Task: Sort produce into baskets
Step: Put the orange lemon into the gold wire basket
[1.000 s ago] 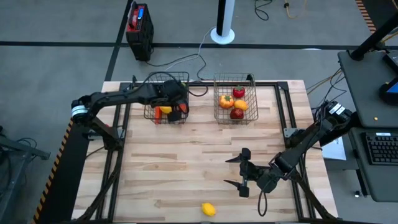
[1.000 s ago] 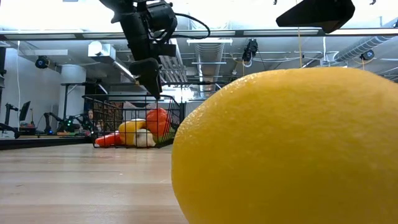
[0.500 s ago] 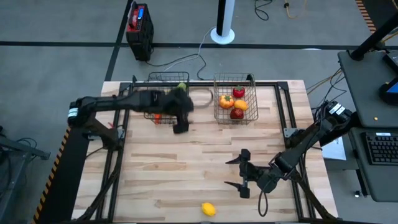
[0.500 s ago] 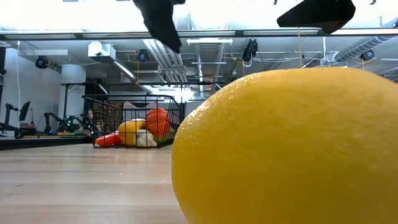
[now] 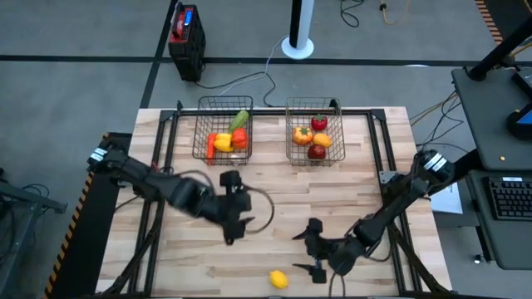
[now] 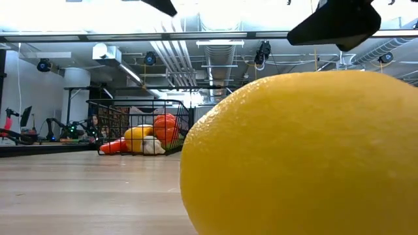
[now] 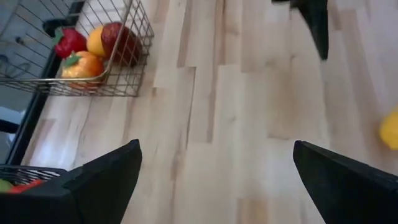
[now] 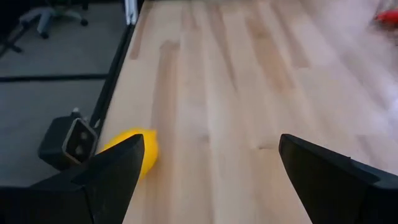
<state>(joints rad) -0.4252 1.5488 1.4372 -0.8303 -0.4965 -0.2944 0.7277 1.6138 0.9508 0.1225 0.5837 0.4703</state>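
Lemon (image 5: 279,279) alone near table (image 5: 274,216) edge; R gripper (image 5: 311,255) wide, empty, just beside. L gripper (image 5: 235,209) wide, empty, mid-table. Risk: nudge rolls lemon off; arms crowd, clash.

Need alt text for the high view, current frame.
Seen from above, one lemon lies alone at the near edge of a wooden table; the open right gripper is beside it and the open left gripper is mid-table. Two wire baskets at the far edge hold the other produce: left basket, right basket.
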